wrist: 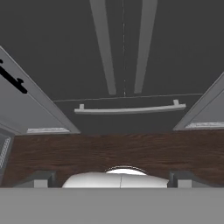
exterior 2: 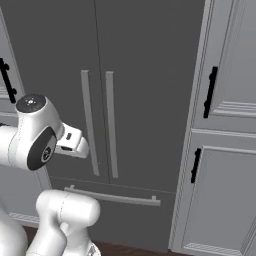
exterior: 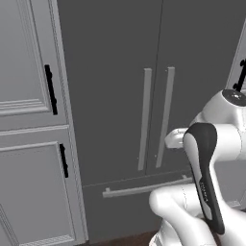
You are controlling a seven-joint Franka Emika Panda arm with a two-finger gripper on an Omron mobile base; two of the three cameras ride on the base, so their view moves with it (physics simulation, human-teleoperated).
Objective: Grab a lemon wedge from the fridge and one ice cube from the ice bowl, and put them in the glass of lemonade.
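Note:
The fridge (exterior: 115, 96) (exterior 2: 140, 60) stands straight ahead with both dark grey doors shut. Its two long light grey handles (exterior: 145, 120) (exterior 2: 109, 125) hang side by side at the middle seam. Below them the bottom drawer's bar handle (wrist: 129, 109) runs across. My gripper (wrist: 113, 180) hangs in front of the fridge, a short way back from it, tilted down at the floor and the drawer. It is open, its fingertips (wrist: 41, 179) wide apart with nothing between them. The lemon wedge, ice bowl and glass of lemonade are out of view.
Grey panelled cabinets with black handles flank the fridge on the left (exterior: 29, 144) and on the right (exterior 2: 225, 150). Dark wooden floor (wrist: 113, 148) lies between me and the fridge. My arm's white elbow (exterior: 211, 139) (exterior 2: 32, 135) stands close before the doors.

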